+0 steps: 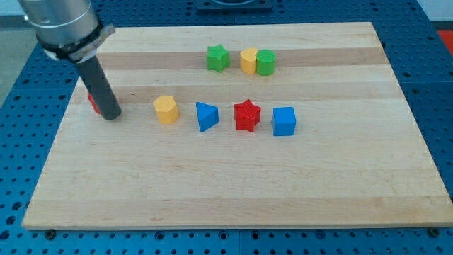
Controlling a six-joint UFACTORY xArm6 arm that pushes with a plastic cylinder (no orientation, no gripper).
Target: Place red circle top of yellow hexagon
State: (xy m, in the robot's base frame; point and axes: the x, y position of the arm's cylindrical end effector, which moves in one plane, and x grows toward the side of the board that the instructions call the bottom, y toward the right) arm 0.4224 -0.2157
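Surface: wooden board (233,184) on a blue perforated bench (21,85), eight blocks out there in two loose rows.
Arm: dark rod coming down from the view's top left, my tip (110,115) planted on the board near its left edge.
Jaws: none on this rig, just a bare rod end, so nothing is clamped or held.
Red circle (93,103): tucked right behind my tip on its left side, mostly hidden by the rod, only a red sliver showing; shape can't be confirmed from that.
Yellow hexagon (165,110): off to the right of my tip, near but apart.
Same row, further right of my tip: blue triangle (206,116), red star (247,115), blue cube (284,121).
Upper row, up and right of my tip: green star (218,58), then yellow block (248,61) touching green block (266,63).
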